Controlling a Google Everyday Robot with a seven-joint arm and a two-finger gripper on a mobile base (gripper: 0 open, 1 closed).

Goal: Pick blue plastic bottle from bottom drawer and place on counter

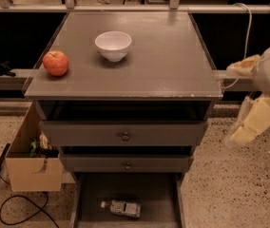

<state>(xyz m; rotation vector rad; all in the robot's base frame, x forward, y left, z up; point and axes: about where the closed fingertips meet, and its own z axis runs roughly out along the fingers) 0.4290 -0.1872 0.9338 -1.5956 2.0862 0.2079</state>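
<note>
The blue plastic bottle (121,207) lies on its side on the floor of the open bottom drawer (159,194), cap pointing left. The counter (163,61) is the grey top of the cabinet. My gripper (250,122) hangs at the right edge of the view, beside the cabinet's right side above the height of the counter top. It is well away from the bottle and holds nothing that I can see.
A white bowl (113,45) and a red apple (55,63) stand on the left half of the counter. Two upper drawers with knobs (125,137) are above the bottom drawer. A cardboard box (30,163) and cables (16,208) lie on the floor at left.
</note>
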